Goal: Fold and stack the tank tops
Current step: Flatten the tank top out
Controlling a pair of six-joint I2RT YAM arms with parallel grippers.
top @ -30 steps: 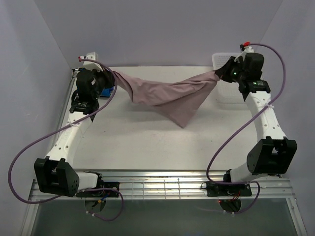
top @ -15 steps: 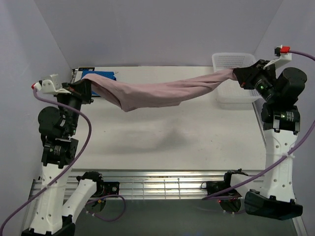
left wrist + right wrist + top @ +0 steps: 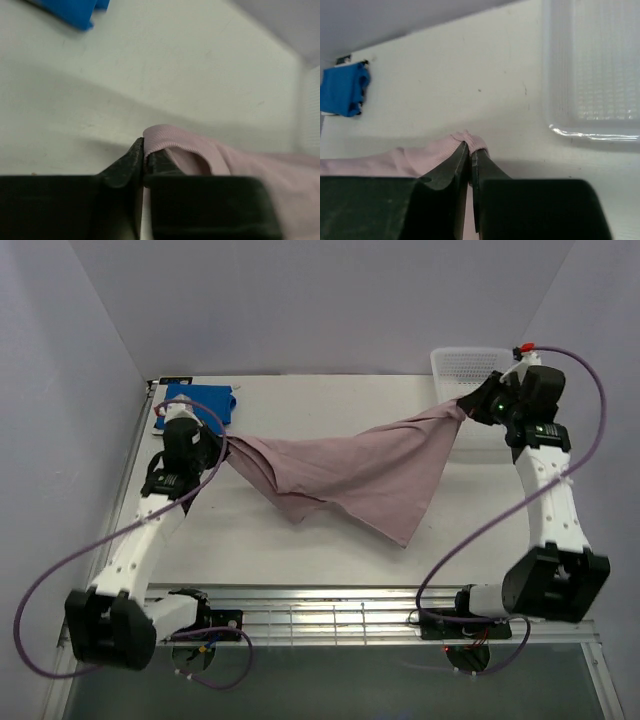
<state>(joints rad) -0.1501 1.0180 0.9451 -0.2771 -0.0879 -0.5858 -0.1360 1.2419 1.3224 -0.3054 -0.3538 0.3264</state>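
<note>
Left tool (image 3: 222, 444), right tool (image 3: 465, 406) clamp pink top (image 3: 360, 475) edges; basket (image 3: 466, 358) near right tool.

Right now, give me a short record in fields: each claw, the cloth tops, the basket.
left claw: shut on one end of the dusty pink soft cloth tank top
right claw: shut on its other end
pink top: hangs between the arms, lower edge drooping toward the white table
bright blue cloth tank top: lying at far left corner
white plastic lattice basket: far right corner
</note>
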